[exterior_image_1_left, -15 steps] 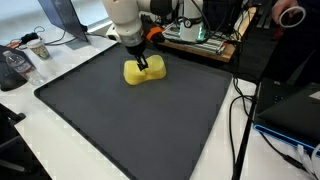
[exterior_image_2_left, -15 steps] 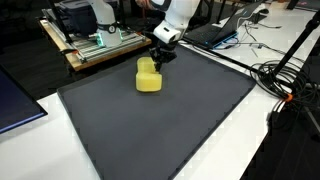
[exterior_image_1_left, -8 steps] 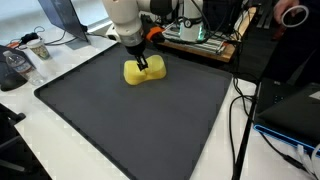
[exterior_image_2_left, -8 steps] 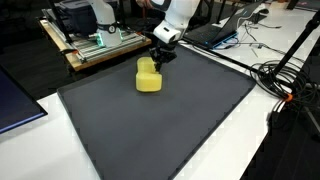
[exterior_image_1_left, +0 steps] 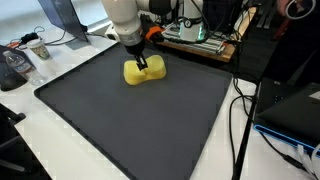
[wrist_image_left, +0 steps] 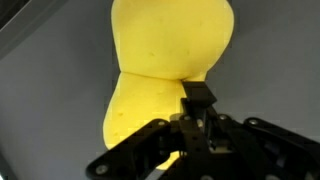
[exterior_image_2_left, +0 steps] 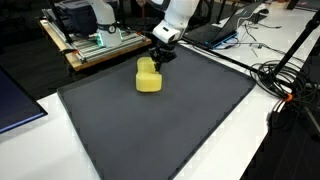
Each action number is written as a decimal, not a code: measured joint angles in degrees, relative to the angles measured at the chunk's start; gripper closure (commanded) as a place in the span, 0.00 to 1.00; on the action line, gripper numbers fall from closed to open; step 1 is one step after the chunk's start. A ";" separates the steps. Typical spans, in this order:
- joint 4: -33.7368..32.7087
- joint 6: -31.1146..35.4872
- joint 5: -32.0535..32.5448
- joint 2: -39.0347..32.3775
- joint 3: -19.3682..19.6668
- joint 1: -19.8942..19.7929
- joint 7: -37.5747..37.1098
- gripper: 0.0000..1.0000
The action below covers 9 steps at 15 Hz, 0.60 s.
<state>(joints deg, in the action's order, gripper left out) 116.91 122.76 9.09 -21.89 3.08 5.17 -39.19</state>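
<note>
We have one yellow sponge (exterior_image_1_left: 150,73) nipped at its waist by the pincer (exterior_image_1_left: 141,63), near the far edge of the black mat (exterior_image_1_left: 130,125).

In both exterior views the sponge (exterior_image_2_left: 147,80) lies flat on the mat (exterior_image_2_left: 160,135). In an exterior view its long axis runs roughly along the mat's far edge, one lobe bulging out to either side of the fingers. In the wrist view the sponge (wrist_image_left: 165,60) runs from the top of the picture down, its broad end pointing away from the pincer (wrist_image_left: 197,103) and its narrowed middle under the fingers. We see the pincer (exterior_image_2_left: 157,62) clenched almost fully, grasping the sponge and squeezing it in. We count one sponge, one pincer and one mat.
</note>
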 measured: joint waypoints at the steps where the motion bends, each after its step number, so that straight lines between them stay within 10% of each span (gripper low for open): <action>1: 0.01 -0.02 -0.09 0.15 0.09 -0.04 0.00 0.97; 9: 0.23 -1.83 -0.19 2.70 0.52 -0.10 -0.04 0.97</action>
<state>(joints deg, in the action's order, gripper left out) 117.14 120.93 8.90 -19.19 3.60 5.07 -39.23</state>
